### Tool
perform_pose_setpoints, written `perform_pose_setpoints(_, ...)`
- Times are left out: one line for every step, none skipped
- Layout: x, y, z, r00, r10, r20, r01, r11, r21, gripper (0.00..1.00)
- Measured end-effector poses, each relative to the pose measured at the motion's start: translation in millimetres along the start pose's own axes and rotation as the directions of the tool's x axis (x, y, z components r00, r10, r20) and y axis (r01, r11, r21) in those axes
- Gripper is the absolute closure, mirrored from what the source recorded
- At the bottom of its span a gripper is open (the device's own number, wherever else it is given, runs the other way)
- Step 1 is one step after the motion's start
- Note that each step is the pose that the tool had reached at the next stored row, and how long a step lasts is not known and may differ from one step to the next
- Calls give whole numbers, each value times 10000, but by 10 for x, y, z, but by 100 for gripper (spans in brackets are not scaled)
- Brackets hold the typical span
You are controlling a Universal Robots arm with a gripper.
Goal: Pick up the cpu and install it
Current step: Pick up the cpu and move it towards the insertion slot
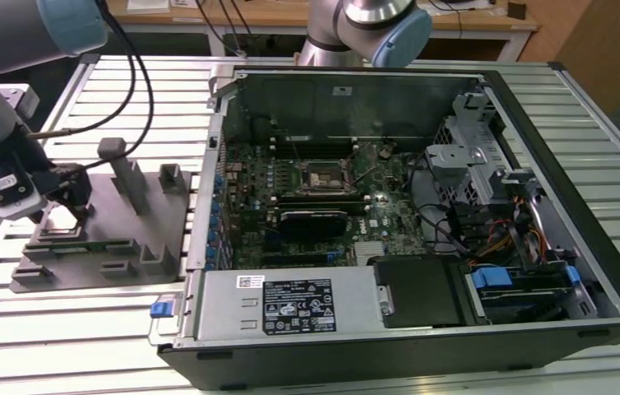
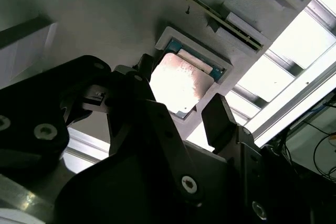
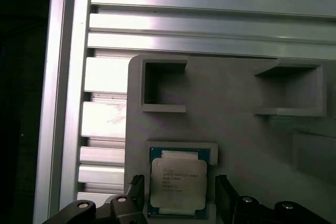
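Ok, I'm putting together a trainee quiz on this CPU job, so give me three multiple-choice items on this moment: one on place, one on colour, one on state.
1. Where does the cpu lie?
A. in a recess of the grey fixture
B. in the motherboard socket
C. on the bare table

2. What colour is its top?
A. black
B. pale silver
C. red

3. How is the pincer?
A. shut on the cpu
B. open, straddling the cpu
C. open, over the computer case

Key: 1 A, both wrist views show it seated in the recess. 2 B, its metal top looks pale silver. 3 B, gaps show between the pincer and the cpu's sides.
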State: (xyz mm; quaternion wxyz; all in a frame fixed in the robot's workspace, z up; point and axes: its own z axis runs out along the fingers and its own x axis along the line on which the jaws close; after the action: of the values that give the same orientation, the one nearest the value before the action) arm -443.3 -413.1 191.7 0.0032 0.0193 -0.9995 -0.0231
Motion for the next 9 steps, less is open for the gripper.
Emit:
perform_pose_setpoints(0, 0, 6, 10000, 0, 0, 0, 10000, 0, 36)
perform_pose_setpoints(0, -1, 13, 10000, 0, 0, 0, 10000, 0, 36)
perform_pose_setpoints(0, -1, 19, 10000, 1, -1, -1, 10000, 0, 36)
perform_pose_setpoints(0, -1, 24, 10000, 1, -1, -1, 10000, 0, 36)
perform_pose_setpoints(0, -1, 29, 10000, 1, -1, -1, 10000, 0, 36)
perform_pose_setpoints(0, -2, 34, 10000, 1, -1, -1, 10000, 0, 36)
perform_pose_setpoints(-1, -2, 39, 10000, 1, 0, -1, 10000, -1, 36)
perform_pose_setpoints(0, -2, 45, 10000, 0, 0, 0, 10000, 0, 36)
perform_pose_setpoints(0, -2, 49, 10000, 1, -1, -1, 10000, 0, 37)
